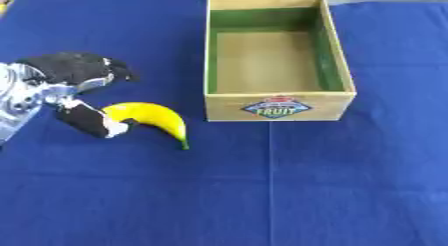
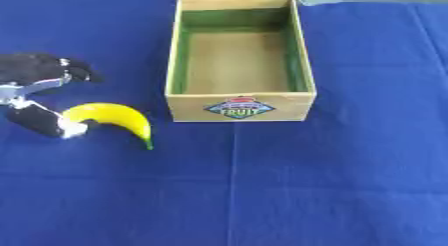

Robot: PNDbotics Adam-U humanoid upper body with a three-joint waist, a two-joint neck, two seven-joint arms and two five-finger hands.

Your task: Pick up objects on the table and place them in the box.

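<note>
On the blue cloth (image 1: 262, 190), left eye view: banana (image 1: 153, 117) lies just left of the box (image 1: 278, 106), stem tip toward the camera. Left hand (image 1: 74, 87) straddles its blunt end, thumb hovering over it, fingers spread above, unclenched, nothing gripped yet; looks set up for a pinch. Right eye view: same layout, box empty, open side up for the drop. Right hand isn't visible.
</note>
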